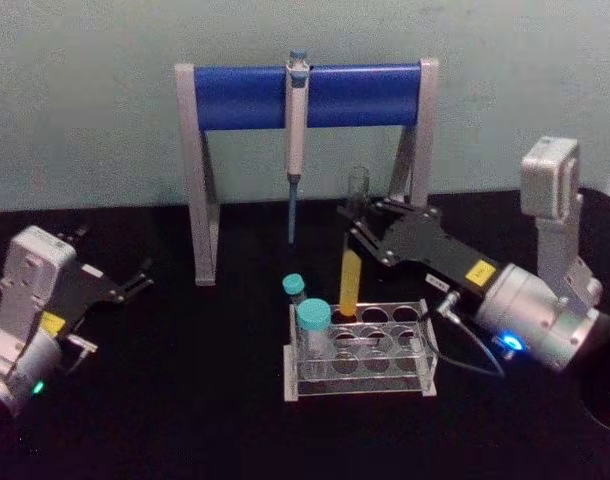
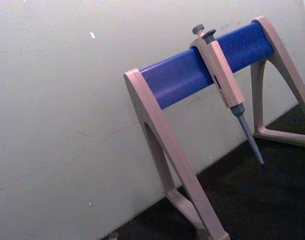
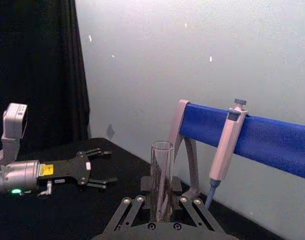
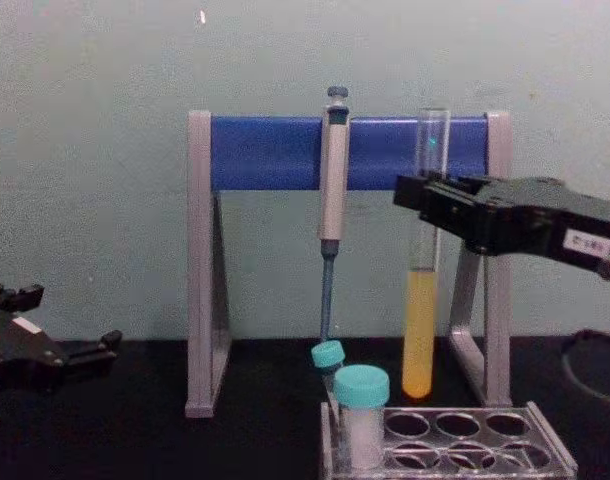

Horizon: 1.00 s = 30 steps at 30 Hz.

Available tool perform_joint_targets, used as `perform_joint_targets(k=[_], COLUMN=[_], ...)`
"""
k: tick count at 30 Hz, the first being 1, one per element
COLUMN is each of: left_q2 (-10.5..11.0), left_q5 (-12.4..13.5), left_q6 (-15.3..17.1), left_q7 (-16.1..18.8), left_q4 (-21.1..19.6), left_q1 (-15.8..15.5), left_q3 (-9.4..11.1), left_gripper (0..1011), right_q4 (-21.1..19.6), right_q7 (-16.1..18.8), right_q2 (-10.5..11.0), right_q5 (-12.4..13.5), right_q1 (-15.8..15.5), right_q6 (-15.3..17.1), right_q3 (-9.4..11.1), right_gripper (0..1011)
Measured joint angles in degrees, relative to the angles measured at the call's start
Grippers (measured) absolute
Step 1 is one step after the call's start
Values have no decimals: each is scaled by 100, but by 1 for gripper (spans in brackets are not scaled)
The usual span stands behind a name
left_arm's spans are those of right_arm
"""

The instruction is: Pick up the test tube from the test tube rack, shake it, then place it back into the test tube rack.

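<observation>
a: where is the glass tube (image 1: 350, 280) at this moment?

b: in the right claw (image 1: 355, 222). the claw is clenched on it and grips the clear upper part, above the yellow liquid and below the open mouth.

a: is it upright?

b: nearly. the mouth is on top and the round bottom points down, with only a slight lean in the head view.

a: and the rack (image 1: 357, 388)?

b: right below it. the tube's bottom is at the back row of holes. from the chest view it looks just clear of the rack's top, but i cannot tell for sure that it is fully out.

a: is anything standing in the rack?

b: a short white tube (image 1: 313, 318) with a teal cap stands at the front left corner. a second teal cap (image 1: 293, 286) shows just behind it, and i cannot tell whether that one is in the rack.

a: what about the other arm?

b: the left claw (image 1: 135, 280) hangs low over the black table (image 1: 185, 420), far to the left and well apart from the rack. its fingers are spread and it holds nothing.

a: what's behind all that?

b: a grey stand (image 1: 200, 180) with a blue bar (image 1: 355, 95). a pipette (image 1: 297, 130) hangs from the bar, tip down. seen from the chest, the glass tube is between the pipette and the stand's right leg.
</observation>
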Motion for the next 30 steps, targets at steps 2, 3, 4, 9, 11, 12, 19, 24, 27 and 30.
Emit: perform_joint_targets(k=[2, 3, 4, 9, 11, 12, 19, 24, 27, 30], left_q2=[0, 0, 0, 0, 0, 0, 0, 0, 0, 0], left_q5=[0, 0, 0, 0, 0, 0, 0, 0, 0, 0], left_q6=[0, 0, 0, 0, 0, 0, 0, 0, 0, 0], left_q7=[0, 0, 0, 0, 0, 0, 0, 0, 0, 0], left_q4=[0, 0, 0, 0, 0, 0, 0, 0, 0, 0], left_q1=[0, -1, 0, -1, 0, 0, -1, 0, 0, 0], left_q3=[0, 0, 0, 0, 0, 0, 0, 0, 0, 0], left_gripper=[1001, 1001, 1001, 1001, 1001, 1001, 1001, 1001, 1001, 1001], right_q4=[95, 143, 227, 476, 522, 536, 558, 505, 478, 447], right_q7=[21, 27, 42, 47, 8, -16, -299, -455, -484, -500], right_q2=[-27, -43, -70, -120, -120, -120, -88, -92, -109, -114], right_q5=[-6, -8, -11, -42, -70, -79, -255, -354, -388, -405], right_q1=[91, 136, 221, 464, 510, 525, 559, 504, 467, 434], right_q6=[-8, -13, -22, -45, -40, -35, 77, 155, 161, 162], right_q3=[-34, -49, -72, -99, -97, -93, -10, 62, 109, 140], right_gripper=[232, 233, 233, 233, 233, 232, 232, 233, 233, 233])
